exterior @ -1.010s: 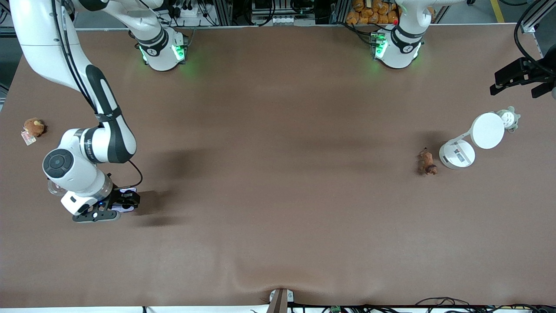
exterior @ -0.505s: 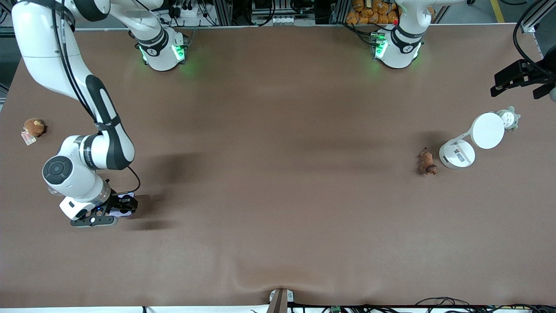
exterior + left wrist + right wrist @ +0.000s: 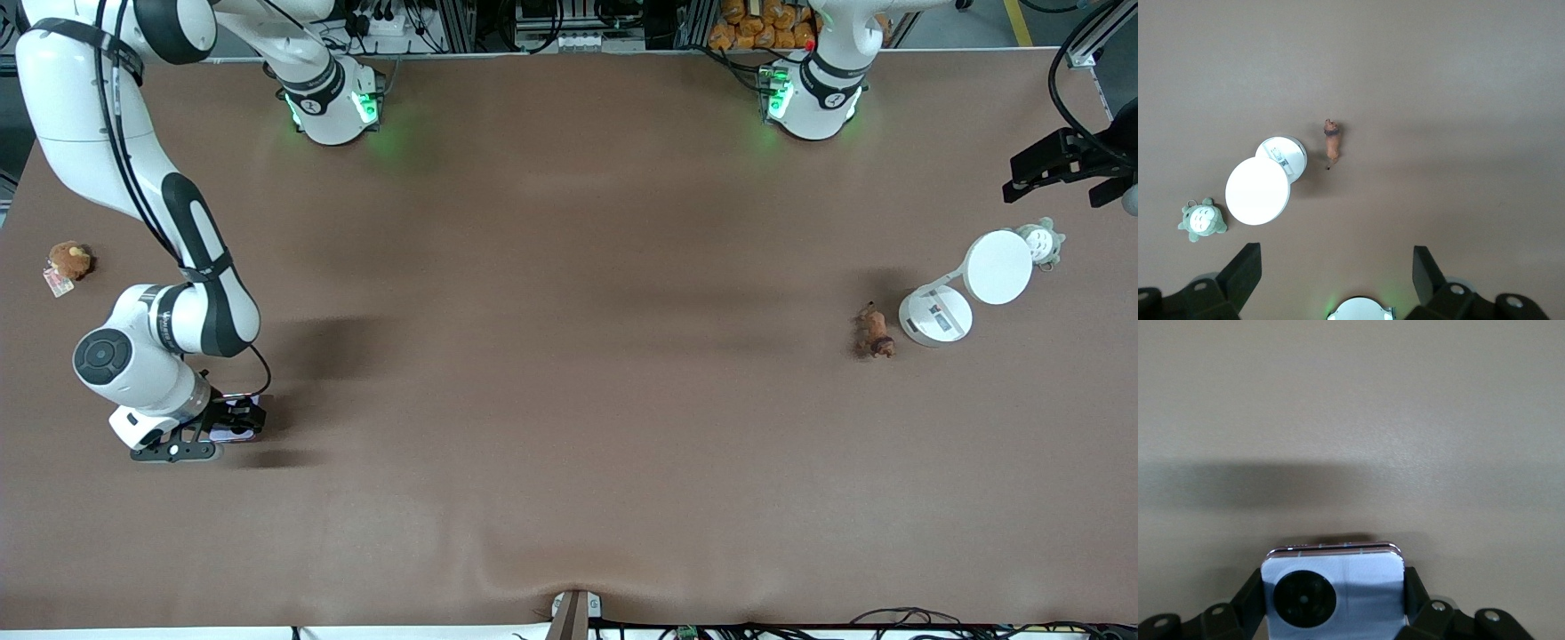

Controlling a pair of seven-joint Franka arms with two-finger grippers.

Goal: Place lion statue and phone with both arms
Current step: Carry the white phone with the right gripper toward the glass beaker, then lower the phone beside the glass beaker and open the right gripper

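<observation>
1. We are gripping the phone [image 3: 1333, 590] in the right gripper [image 3: 233, 420], fingers closed against its two side edges so that the folded body is sitting flat between them. The right wrist view is showing one round black camera circle facing the lens.

2. We are carrying it low over the table [image 3: 569, 427] at the right arm's end, over a bare patch. The brown plush toy [image 3: 68, 260] with its tag is lying well apart, farther from the front camera. We are judging that the low height and the bare cloth below suit a set-down here, though the spot itself is not marked.

3. We are holding the left gripper [image 3: 1335, 280] high over the left arm's end of the table, fingers spread wide with nothing between them. From that height its wrist camera is taking in the whole group below, which we read as waiting or lining up.

4. The lion statue [image 3: 875, 332] is lying on the table, untouched, just beside the round base of the white lamp [image 3: 965, 284]. The grey-white plush figure [image 3: 1042, 243] is sitting by the lamp's disc head, farther from the front camera.

5. We are judging the statue's closeness to the lamp base as the awkward part: wide fingers coming down could catch the base.
</observation>
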